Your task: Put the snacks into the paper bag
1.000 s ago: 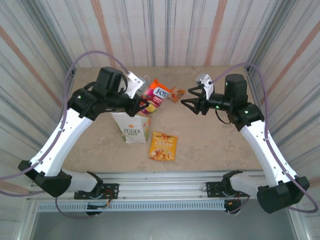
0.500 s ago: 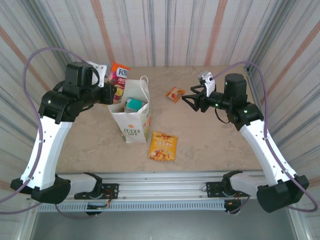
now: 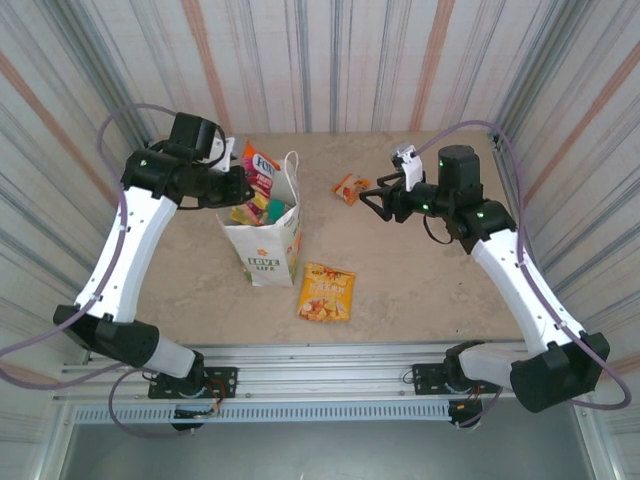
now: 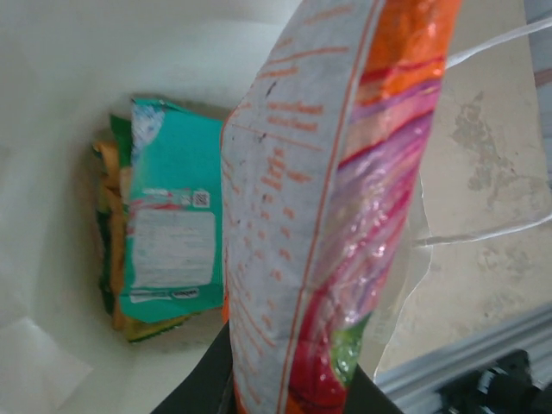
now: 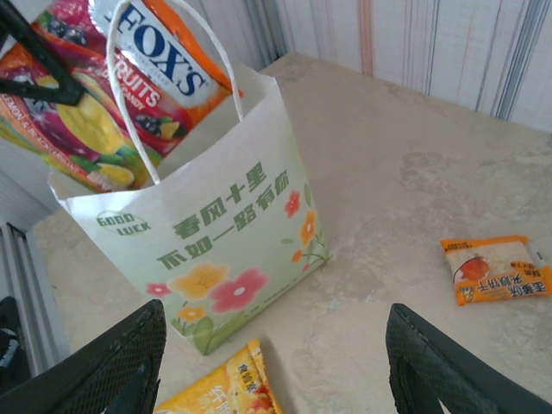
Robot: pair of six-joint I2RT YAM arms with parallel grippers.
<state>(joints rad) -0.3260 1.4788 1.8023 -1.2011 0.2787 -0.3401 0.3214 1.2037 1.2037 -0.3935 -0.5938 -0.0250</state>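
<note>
Left wrist | left end effector (image 4: 283, 392) clamps orange-pink packet (image 4: 345, 198) — over white floral bag (image 5: 224, 233) | right end effector (image 5: 274, 355) spread

One paper bag (image 3: 262, 250), two loose snacks (image 3: 327, 292) (image 3: 350, 187)

I see a beige, mottled stone-look surface (image 3: 430, 290) boxed on three sides by white panel walls (image 3: 350, 60) streaked with grey and rust-red stripes. A silver aluminium rail (image 3: 330, 352) runs along its near edge. The light is even and soft.
</note>
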